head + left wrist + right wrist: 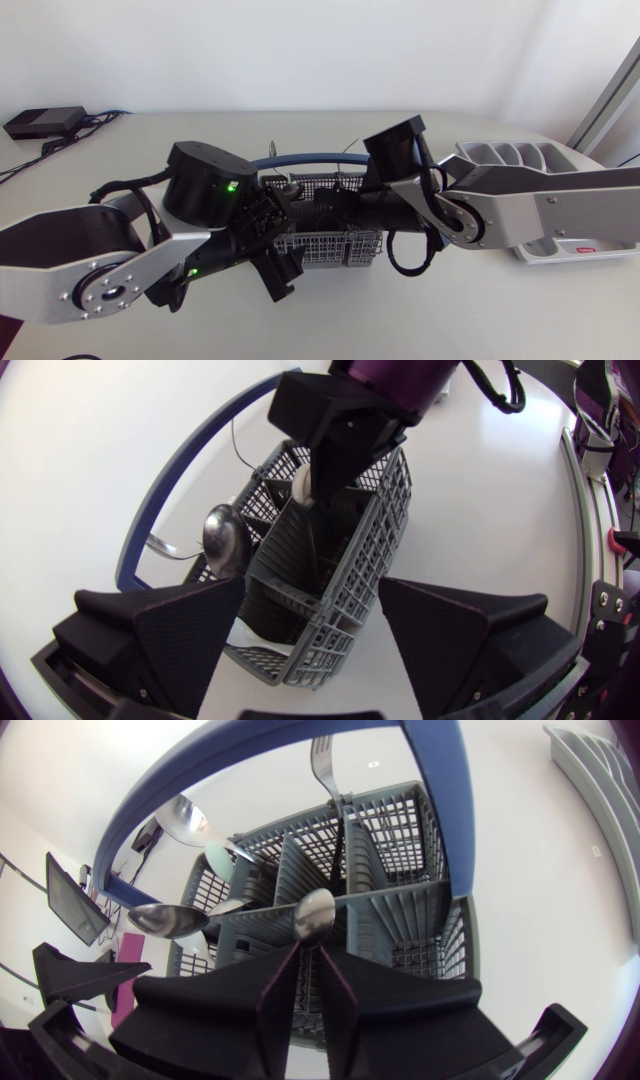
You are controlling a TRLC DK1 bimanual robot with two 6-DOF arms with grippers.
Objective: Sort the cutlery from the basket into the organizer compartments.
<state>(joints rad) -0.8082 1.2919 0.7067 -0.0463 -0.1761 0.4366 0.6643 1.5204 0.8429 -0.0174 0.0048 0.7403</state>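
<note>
A grey mesh cutlery basket (335,245) with a blue handle (310,158) stands mid-table. My right gripper (308,952) is down inside it, shut on a spoon (313,915) whose bowl sticks out past the fingertips. More spoons (165,920) and a fork (325,765) stand in the basket's other cells. My left gripper (312,620) is open at the basket's (330,580) near end, one finger on each side of it. The left wrist view also shows the right gripper (320,470) dipping in from beyond. The grey organizer (520,158) lies at the far right, partly behind my right arm.
A black box (45,122) with cables sits at the back left corner. Both arms crowd the table's middle around the basket. Bare tabletop (400,320) lies in front of the basket and at the left back.
</note>
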